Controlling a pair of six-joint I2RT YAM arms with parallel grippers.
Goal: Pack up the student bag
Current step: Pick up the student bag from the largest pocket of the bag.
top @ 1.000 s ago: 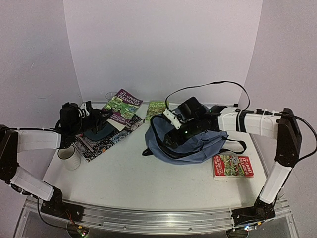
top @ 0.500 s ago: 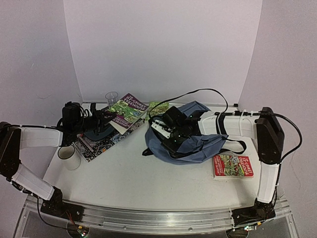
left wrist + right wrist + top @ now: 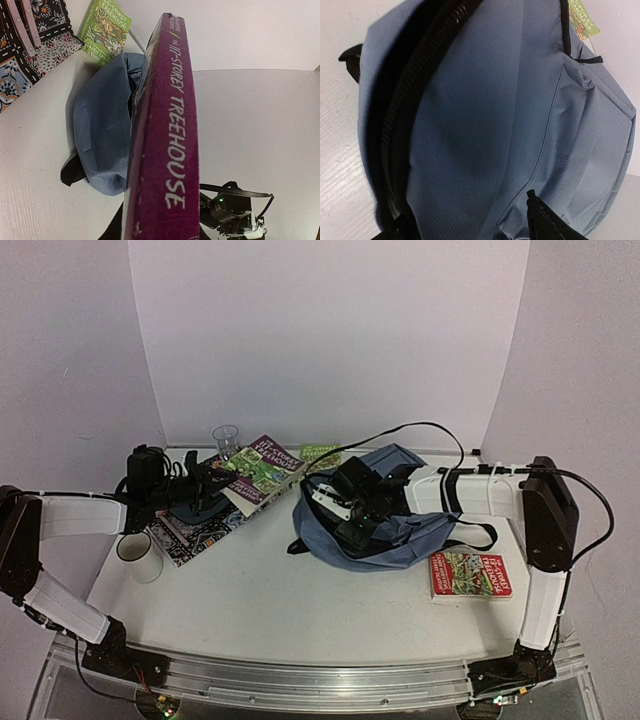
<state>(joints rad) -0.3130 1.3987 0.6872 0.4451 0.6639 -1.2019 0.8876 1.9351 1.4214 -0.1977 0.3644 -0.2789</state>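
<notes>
The student bag (image 3: pixel 400 530), grey-blue with black straps, lies right of the table's middle with its upper flap (image 3: pixel 388 456) raised. My right gripper (image 3: pixel 348 523) sits on its left front. In the right wrist view the jaws stand wide around a bulge of the bag's front panel (image 3: pixel 485 125); one fingertip (image 3: pixel 535 205) digs into the cloth beside the dark zipper opening (image 3: pixel 395 125). My left gripper (image 3: pixel 212 483) is shut on a purple Treehouse book (image 3: pixel 262 470), held off the table left of the bag. Its spine (image 3: pixel 170 140) faces my left wrist camera.
A red book (image 3: pixel 470 574) lies right of the bag and a green book (image 3: pixel 318 452) behind it. A patterned cloth bag lies at the left under my left arm. A white cup (image 3: pixel 140 556) stands near the left edge, a clear glass (image 3: pixel 226 437) at the back.
My right arm moved a little left over the bag. My left gripper carried the purple book a little to the right.
</notes>
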